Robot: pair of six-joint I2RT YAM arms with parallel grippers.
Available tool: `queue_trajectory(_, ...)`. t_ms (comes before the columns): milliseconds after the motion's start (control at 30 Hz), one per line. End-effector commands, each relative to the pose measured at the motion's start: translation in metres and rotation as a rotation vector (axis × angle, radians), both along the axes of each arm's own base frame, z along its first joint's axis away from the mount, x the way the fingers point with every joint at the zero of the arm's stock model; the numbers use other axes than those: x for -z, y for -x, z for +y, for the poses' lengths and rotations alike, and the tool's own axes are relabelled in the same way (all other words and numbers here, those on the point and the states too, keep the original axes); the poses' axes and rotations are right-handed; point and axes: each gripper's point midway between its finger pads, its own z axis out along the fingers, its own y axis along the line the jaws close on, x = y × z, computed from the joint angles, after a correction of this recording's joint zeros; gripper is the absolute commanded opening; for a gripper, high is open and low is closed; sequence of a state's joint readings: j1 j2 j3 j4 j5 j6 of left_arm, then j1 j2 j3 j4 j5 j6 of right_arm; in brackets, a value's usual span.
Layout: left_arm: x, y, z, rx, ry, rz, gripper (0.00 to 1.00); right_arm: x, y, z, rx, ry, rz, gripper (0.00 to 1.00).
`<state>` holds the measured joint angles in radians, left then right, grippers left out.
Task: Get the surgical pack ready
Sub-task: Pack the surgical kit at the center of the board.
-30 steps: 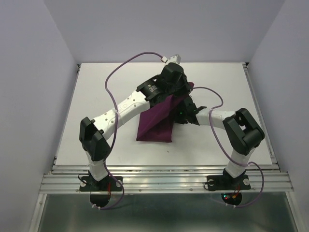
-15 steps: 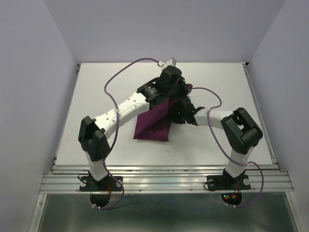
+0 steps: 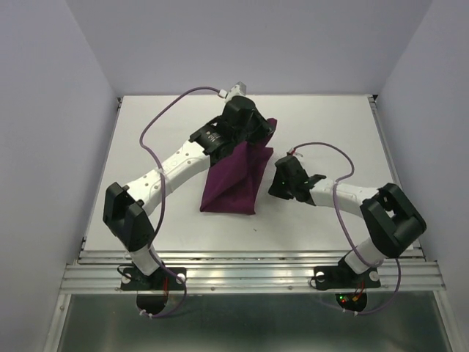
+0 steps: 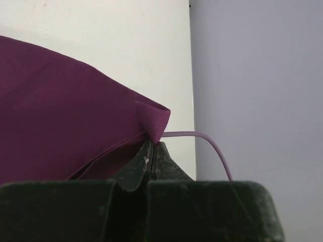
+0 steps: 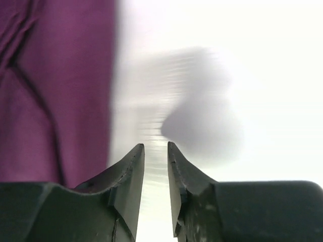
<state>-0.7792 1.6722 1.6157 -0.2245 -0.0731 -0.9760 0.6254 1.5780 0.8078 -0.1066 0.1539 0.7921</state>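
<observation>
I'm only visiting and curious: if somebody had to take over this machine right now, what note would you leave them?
The left gripper is shut on the far corner of the cloth.
The right gripper is open and empty, just right of the cloth, not touching it.
The cloth lies mid-table as a folded bundle. No instruments show, so what is inside cannot be told.
Done: cloth folded over.
Left: probably lay the held corner down and finish the wrap.
</observation>
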Motion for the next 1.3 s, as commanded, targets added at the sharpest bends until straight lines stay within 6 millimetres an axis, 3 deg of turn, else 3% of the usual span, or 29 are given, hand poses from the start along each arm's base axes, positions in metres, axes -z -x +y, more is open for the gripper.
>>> queue_trajectory(0, -0.036, 0.007, -0.004, 0.031, 0.085, -0.070, 0.00, -0.003, 0.000, -0.050, 0.139, 0.105, -0.040, 0.32)
queue_trajectory(133, -0.029, 0.007, -0.015, 0.063, 0.107, -0.048, 0.00, -0.005, 0.005, -0.092, 0.222, 0.146, -0.038, 0.35)
queue_trajectory(333, -0.015, 0.021, -0.051, 0.170, 0.152, 0.000, 0.00, -0.013, 0.009, -0.156, 0.344, 0.188, -0.034, 0.38)
queue_trajectory(467, 0.000, 0.034, -0.089, 0.282, 0.156, 0.027, 0.00, -0.028, 0.005, -0.171, 0.364, 0.183, -0.063, 0.38)
queue_trajectory(533, 0.004, 0.047, -0.106, 0.372, 0.146, 0.033, 0.14, -0.032, 0.005, -0.176, 0.369, 0.190, -0.062, 0.39)
queue_trajectory(567, 0.019, 0.049, -0.112, 0.395, 0.112, 0.063, 0.39, -0.036, 0.002, -0.179, 0.374, 0.190, -0.068, 0.39)
queue_trajectory(600, 0.007, 0.054, -0.118, 0.438, 0.108, 0.030, 0.53, -0.039, 0.002, -0.181, 0.379, 0.191, -0.070, 0.41)
queue_trajectory(633, 0.003, 0.054, -0.119, 0.451, 0.091, 0.028, 0.79, -0.040, 0.002, -0.182, 0.370, 0.196, -0.071, 0.41)
queue_trajectory(700, -0.006, 0.053, -0.115, 0.466, 0.048, -0.020, 0.95, -0.046, 0.001, -0.185, 0.377, 0.199, -0.081, 0.42)
queue_trajectory(833, -0.042, 0.037, -0.077, 0.381, -0.048, -0.129, 0.98, -0.053, 0.000, -0.179, 0.349, 0.174, -0.093, 0.43)
queue_trajectory(867, -0.044, 0.022, -0.056, 0.329, -0.073, -0.130, 0.98, -0.055, -0.001, -0.176, 0.336, 0.164, -0.094, 0.45)
queue_trajectory(967, -0.047, 0.002, 0.002, 0.219, -0.104, -0.147, 0.94, -0.065, -0.005, -0.164, 0.283, 0.116, -0.110, 0.50)
queue_trajectory(1000, -0.032, -0.010, 0.038, 0.164, -0.127, -0.119, 0.94, -0.070, -0.009, -0.151, 0.232, 0.061, -0.126, 0.55)
queue_trajectory(1067, -0.020, -0.017, 0.074, 0.108, -0.170, -0.106, 0.93, -0.072, -0.015, -0.133, 0.165, -0.003, -0.118, 0.60)
queue_trajectory(1100, 0.008, -0.025, 0.101, 0.053, -0.221, -0.055, 0.93, -0.073, -0.016, -0.121, 0.126, -0.049, -0.106, 0.64)
queue_trajectory(1200, 0.041, -0.022, 0.142, -0.023, -0.283, 0.002, 0.92, -0.071, -0.023, -0.106, 0.095, -0.054, -0.106, 0.65)
queue_trajectory(1267, 0.053, -0.017, 0.156, -0.052, -0.303, 0.015, 0.90, -0.073, -0.026, -0.089, 0.047, -0.039, -0.117, 0.66)
